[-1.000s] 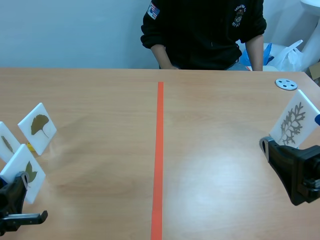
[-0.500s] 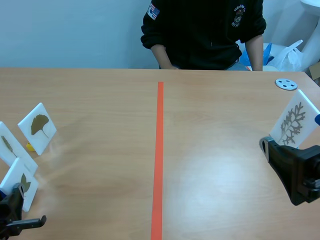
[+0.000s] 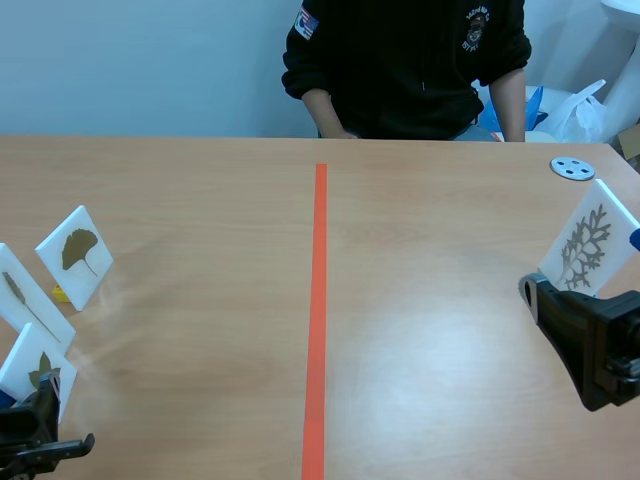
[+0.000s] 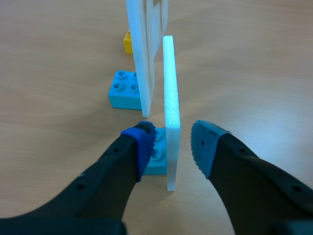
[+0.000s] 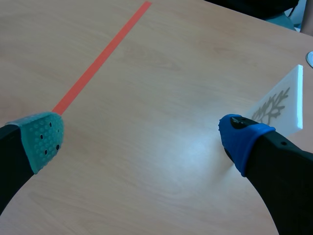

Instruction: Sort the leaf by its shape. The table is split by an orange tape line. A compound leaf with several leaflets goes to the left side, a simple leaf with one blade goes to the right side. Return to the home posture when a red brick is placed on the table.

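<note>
Lab: tape-split table (image 3: 200,200), plain wall (image 3: 140,60), person (image 3: 400,60) seated opposite.

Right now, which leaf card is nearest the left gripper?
The lobed-leaf card: it alone stands edge-on between the left gripper's open fingers.

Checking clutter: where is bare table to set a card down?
Bare table lies both sides of the tape line, from the fan-leaf card across to the right gripper. The left edge is crowded: cards stand close, left gripper around the nearest card.
</note>
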Robot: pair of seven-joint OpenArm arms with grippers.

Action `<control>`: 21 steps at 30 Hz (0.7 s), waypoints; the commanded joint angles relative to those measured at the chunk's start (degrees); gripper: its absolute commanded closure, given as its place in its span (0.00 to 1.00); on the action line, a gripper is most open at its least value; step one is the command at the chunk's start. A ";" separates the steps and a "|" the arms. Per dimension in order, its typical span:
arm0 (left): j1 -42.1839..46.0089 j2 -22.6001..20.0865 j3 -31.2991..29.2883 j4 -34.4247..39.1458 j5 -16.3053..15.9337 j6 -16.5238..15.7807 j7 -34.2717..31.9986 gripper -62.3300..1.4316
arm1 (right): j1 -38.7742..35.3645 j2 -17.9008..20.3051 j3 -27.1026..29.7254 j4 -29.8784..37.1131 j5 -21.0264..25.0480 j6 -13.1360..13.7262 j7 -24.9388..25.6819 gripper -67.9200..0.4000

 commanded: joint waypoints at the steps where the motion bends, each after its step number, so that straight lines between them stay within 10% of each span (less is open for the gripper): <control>1: 0.17 0.07 -0.42 1.33 -0.22 -0.09 -2.43 0.49 | 0.81 0.00 0.74 1.01 0.57 -0.39 1.07 0.00; 14: 3.56 -0.09 -6.14 9.03 -8.55 -0.20 -3.54 0.10 | 0.81 0.00 0.74 1.01 0.57 -0.39 1.05 0.00; 21: 11.45 -0.20 -7.48 22.71 -8.76 -1.79 -1.42 0.08 | 0.81 0.00 0.74 1.01 0.57 -0.39 1.05 0.00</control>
